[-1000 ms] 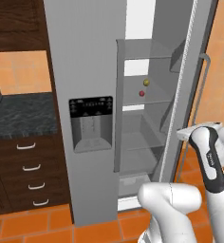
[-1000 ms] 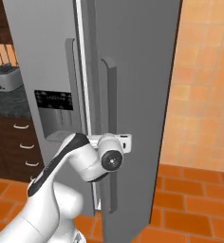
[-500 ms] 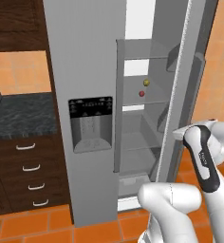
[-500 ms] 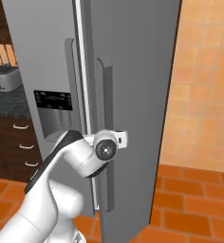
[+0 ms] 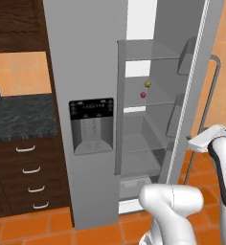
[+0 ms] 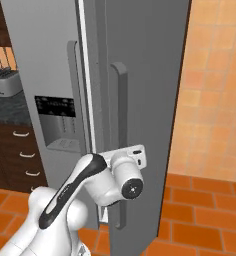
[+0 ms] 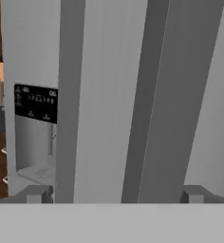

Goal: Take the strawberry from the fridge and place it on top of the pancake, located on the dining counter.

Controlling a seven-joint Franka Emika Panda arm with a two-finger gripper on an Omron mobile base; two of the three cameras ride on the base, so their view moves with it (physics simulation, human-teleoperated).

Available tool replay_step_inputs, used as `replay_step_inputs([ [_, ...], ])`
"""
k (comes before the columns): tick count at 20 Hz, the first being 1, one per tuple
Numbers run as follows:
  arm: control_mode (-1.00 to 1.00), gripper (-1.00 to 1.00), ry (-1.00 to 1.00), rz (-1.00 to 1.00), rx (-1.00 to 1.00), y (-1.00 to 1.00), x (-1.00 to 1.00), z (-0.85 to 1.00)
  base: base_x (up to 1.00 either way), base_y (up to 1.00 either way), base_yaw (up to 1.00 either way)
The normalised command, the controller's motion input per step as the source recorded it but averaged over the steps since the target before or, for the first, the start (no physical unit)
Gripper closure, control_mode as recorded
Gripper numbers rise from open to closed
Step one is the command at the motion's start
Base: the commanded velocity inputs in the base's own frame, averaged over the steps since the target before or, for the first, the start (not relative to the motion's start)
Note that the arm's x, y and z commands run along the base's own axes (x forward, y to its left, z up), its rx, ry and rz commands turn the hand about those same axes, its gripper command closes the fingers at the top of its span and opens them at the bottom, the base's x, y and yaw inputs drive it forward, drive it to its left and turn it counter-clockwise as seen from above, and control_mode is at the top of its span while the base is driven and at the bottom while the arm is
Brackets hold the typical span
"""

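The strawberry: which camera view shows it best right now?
The left base view: the strawberry sits on a glass shelf inside the open fridge, just below and left of a small yellowish ball. In the right base view the open fridge door blocks the interior. The hand view faces the door's outside and the dispenser panel.

fridge: top and right door cut by the frame edge in left base view
strawberry: too small to show any detail
toaster: cut off by left edge, right base view
gripper: fingertips barely show above hand view's bottom
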Motion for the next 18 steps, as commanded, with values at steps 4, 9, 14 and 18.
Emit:
replay_step_inputs([
  [4, -1.0, -1.0, -0.16, 0.06, 0.0, 0.34, 0.0, -0.37, 0.0, 0.0, 0.0],
  [9, -1.0, -1.0, -0.07, 0.02, 0.02, -0.23, -0.05, 0.03, 0.0, 0.0, 0.0],
  [14, -1.0, -1.0, 0.12, -0.06, 0.0, -0.47, 0.25, -0.01, 0.0, 0.0, 0.0],
  [18, -1.0, -1.0, -0.05, -0.07, 0.0, -0.29, -0.72, 0.27, 0.0, 0.0, 0.0],
])
